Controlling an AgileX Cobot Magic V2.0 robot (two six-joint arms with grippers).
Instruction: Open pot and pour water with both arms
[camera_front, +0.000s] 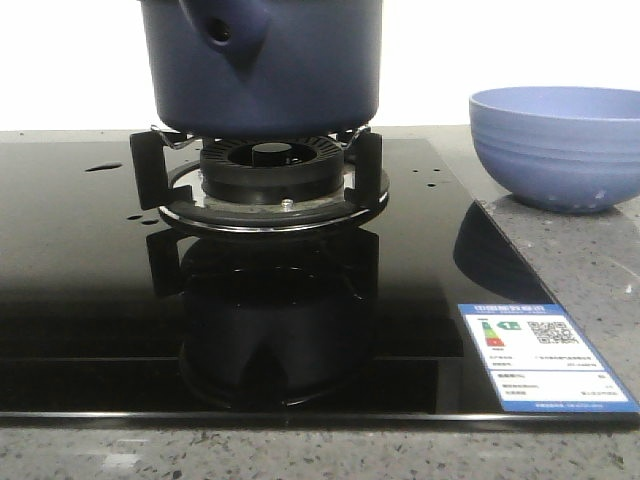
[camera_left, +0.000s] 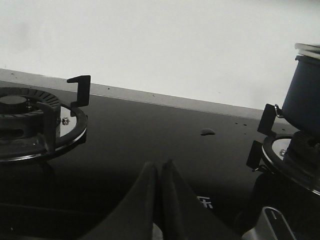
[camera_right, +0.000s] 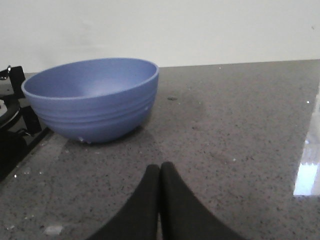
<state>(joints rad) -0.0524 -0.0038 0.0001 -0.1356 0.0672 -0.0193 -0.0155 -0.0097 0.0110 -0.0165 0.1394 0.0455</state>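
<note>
Three views, taken in turn. Front view: dark blue pot (camera_front: 262, 62) seated on the prongs of a gas burner (camera_front: 262, 175), handle facing the camera, top edge cut off so lid hidden here; glossy black cooktop (camera_front: 90, 290) beneath, mirroring pot and burner; lighter blue bowl (camera_front: 560, 145) well to the right of the pot, standing upright on the grey speckled counter (camera_front: 590, 290) just off the cooktop's edge, probably parked there as the vessel to receive the water; energy label (camera_front: 545, 355) stuck on the cooktop's near right corner. Left wrist view: left gripper (camera_left: 160, 200) with fingers pressed together, holding nothing, low over the cooktop between a second burner (camera_left: 35, 125) and the pot's burner; pot at the frame's edge, a pale band at its rim, possibly a lid, too little visible to be sure. Right wrist view: right gripper (camera_right: 160, 200) likewise closed on nothing, low over the counter, aimed past the bowl; bowl interior looks dry, no water visible. Pot on its burner and apparently dry bowl suggest pouring remains to be done; lid status unsettled.
</note>
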